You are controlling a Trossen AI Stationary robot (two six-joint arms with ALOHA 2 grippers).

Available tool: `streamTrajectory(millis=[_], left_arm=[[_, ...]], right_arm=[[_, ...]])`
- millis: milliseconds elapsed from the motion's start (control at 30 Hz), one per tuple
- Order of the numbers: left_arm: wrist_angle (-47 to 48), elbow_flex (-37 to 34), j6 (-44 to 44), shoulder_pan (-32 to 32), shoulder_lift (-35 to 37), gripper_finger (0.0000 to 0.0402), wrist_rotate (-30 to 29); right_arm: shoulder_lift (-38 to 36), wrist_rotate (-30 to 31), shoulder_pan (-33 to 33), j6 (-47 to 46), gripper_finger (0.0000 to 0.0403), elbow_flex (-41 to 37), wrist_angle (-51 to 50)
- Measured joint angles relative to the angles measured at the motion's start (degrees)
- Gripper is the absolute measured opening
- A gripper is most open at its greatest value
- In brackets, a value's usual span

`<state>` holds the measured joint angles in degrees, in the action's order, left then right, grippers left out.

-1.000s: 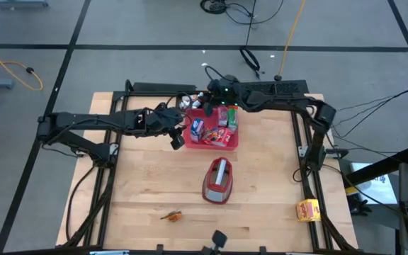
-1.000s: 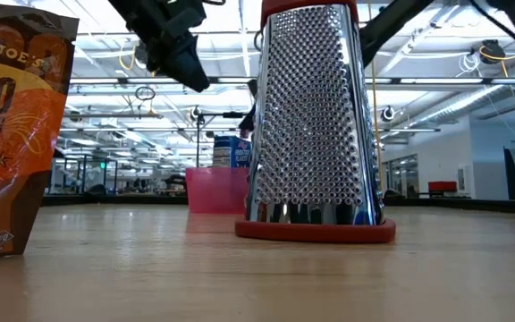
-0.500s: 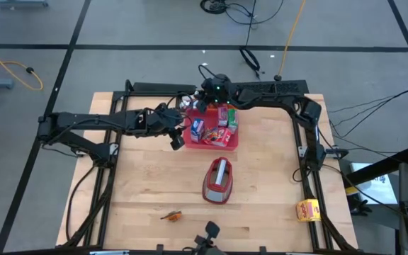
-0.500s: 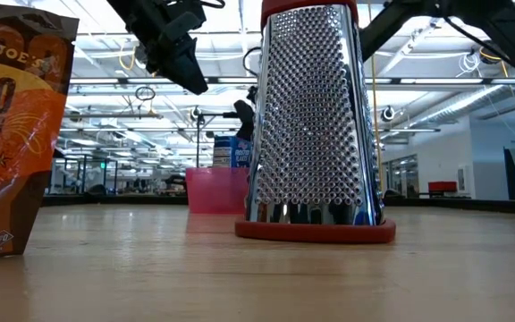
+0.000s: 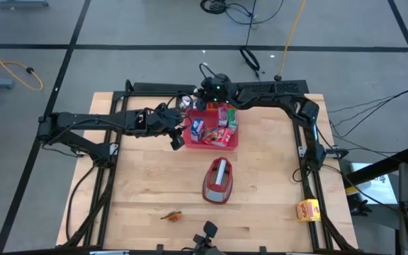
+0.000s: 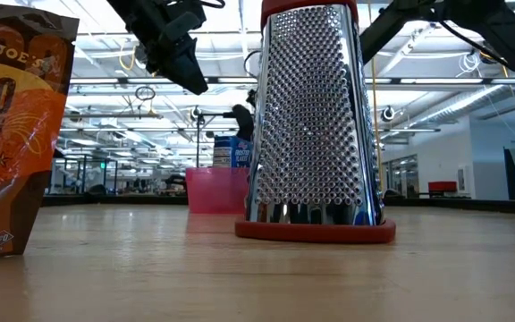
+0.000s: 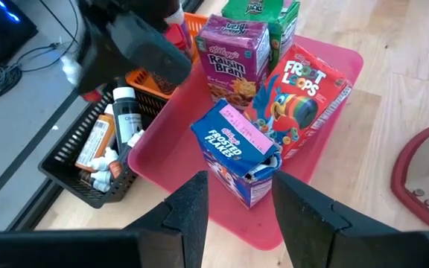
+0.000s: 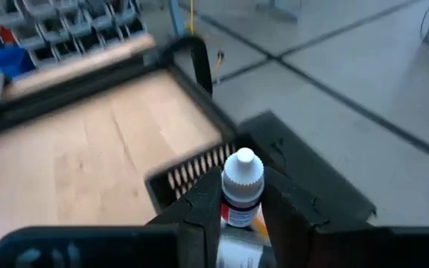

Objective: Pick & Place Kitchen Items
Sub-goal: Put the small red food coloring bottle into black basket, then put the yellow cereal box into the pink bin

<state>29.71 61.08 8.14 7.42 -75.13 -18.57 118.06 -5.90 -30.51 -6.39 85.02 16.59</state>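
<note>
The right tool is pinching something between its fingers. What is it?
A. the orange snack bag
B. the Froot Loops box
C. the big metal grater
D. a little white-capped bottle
D: in the right wrist view, the right tool has its two dark fingers on either side of a little white-capped bottle.

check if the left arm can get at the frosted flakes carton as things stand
Probably yes. The left tool hangs open just short of the Frosted Flakes carton, which stands at the near side of the pink tray with nothing between. The Froot Loops carton crowds one side.
</note>
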Motion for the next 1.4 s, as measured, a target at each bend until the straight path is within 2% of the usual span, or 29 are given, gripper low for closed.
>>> streamTrajectory(millis=[200, 567, 1133, 1400], left_arm=[[0.04, 0.00, 0.03, 0.00, 0.00, 0.0150, 0.07], [0.04, 0.00, 0.04, -0.02, 0.02, 0.0150, 0.15], [0.04, 0.00, 0.04, -0.02, 0.02, 0.0150, 0.26], [0.09, 0.00, 0.22, 0.00, 0.02, 0.0150, 0.26]], right_arm=[[0.80, -0.18, 0.26, 0.08, 0.0079, -0.02, 0.96], [1.23, -0.14, 0.25, 0.22, 0.0105, -0.22, -0.03], [1.13, 0.28, 0.25, 2.80, 0.0169, -0.20, 0.31], [-0.85, -0.20, 1.60, 4.16, 0.0166, -0.21, -2.59]])
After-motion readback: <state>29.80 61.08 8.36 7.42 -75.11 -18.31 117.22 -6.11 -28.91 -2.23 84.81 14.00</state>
